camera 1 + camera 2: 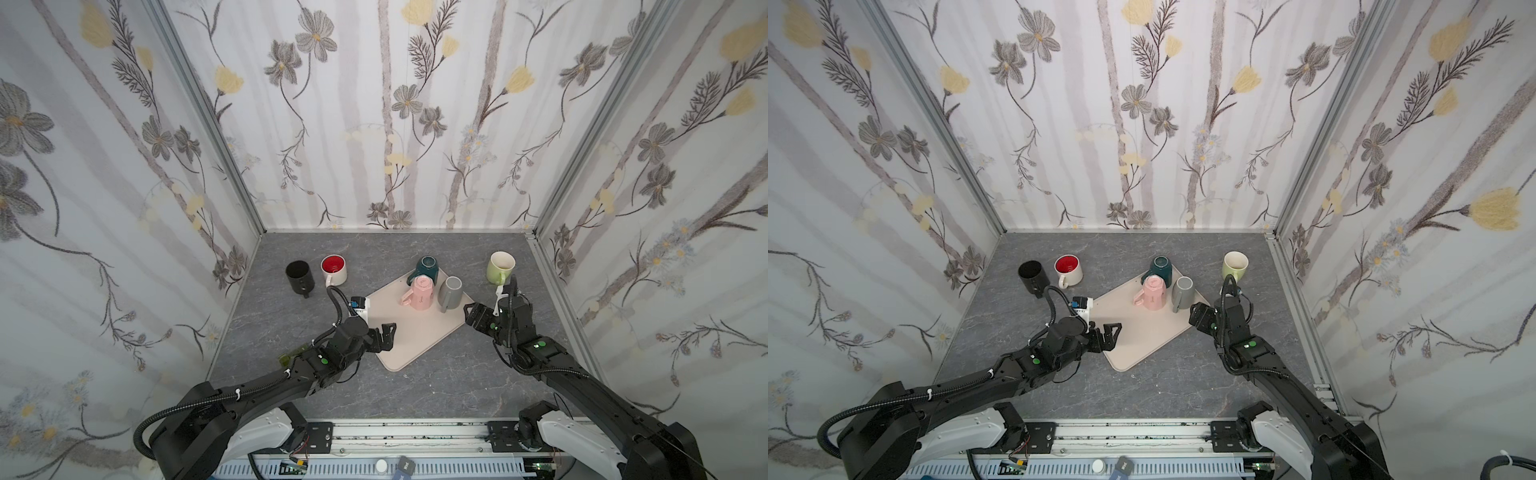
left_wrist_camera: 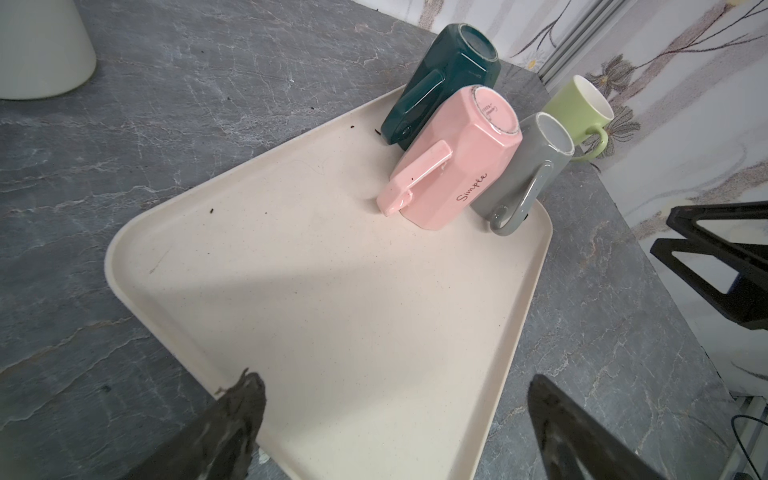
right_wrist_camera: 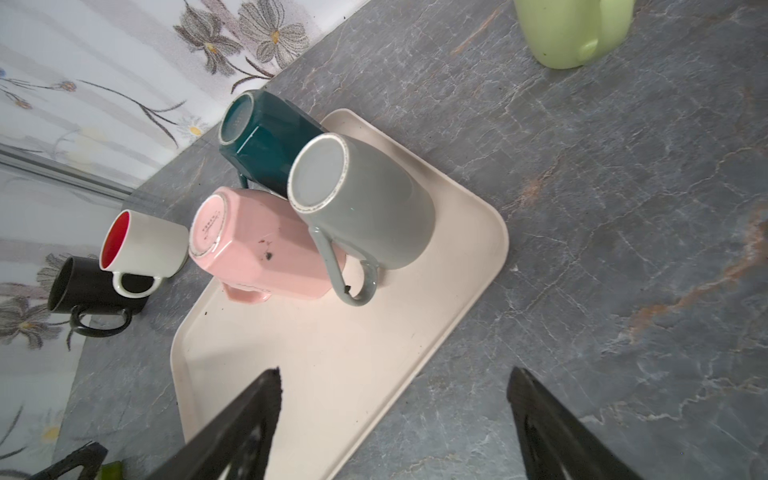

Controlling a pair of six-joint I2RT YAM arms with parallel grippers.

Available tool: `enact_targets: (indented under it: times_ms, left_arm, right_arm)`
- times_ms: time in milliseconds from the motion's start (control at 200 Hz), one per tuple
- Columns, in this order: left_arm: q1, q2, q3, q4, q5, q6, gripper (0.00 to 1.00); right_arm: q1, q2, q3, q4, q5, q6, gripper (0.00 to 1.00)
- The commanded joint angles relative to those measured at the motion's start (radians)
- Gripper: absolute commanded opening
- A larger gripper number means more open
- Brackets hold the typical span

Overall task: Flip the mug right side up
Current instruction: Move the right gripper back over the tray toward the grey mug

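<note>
Grey glazed ceramic mug [image 1: 450, 293] is seen standing rim-down at the far right corner of the flat beige plastic tray [image 1: 415, 340], which lies on the dark marbled tabletop [image 1: 270, 316]. Its loop handle is turned toward the robot. A pink faceted mug [image 1: 420, 295] is set close beside it and a dark teal mug [image 1: 426, 270] just behind, both also inverted; whether they touch it cannot be told.

The right jaws are held wide apart and empty, just off the tray's right edge, near the grey mug and pointed at it. The left jaws are spread fully, empty, over the tray's near left edge.

The mug is judged rigid, fairly weighty, brittle and slick. A hold across the bare side of the body away from the pink mug is suggested. The thin handle would be expected to twist between the pads during the flip.
</note>
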Motion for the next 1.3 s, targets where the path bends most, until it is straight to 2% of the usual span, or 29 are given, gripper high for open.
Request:
enact_targets:
  times_ms: [0,210,550,729,1129,1294]
  left_arm:
    - [0.001,0.000,-0.003,0.004,-0.025,-0.001,1.00]
    - [0.000,-0.001,-0.002,0.007,-0.011,-0.011,1.00]
    - [0.005,-0.008,-0.014,0.015,-0.049,0.003,1.00]
    - [0.008,-0.016,-0.018,0.015,-0.053,-0.001,1.00]
    - [0.017,-0.021,-0.031,0.020,-0.074,-0.007,1.00]
    - [0.020,-0.041,-0.035,0.017,-0.071,-0.011,1.00]
  right_arm:
    - [0.031,0.023,0.032,0.059,0.045,0.053,0.86]
    - [0.110,0.050,0.083,0.011,0.180,0.060,0.87]
    - [0.171,0.155,0.107,0.084,0.205,0.058,0.87]
    - [0.205,0.217,0.156,0.021,0.291,0.051,0.88]
    - [0.241,0.348,0.243,0.030,0.297,0.053,0.88]
    - [0.248,0.441,0.303,0.014,0.274,0.047,0.82]
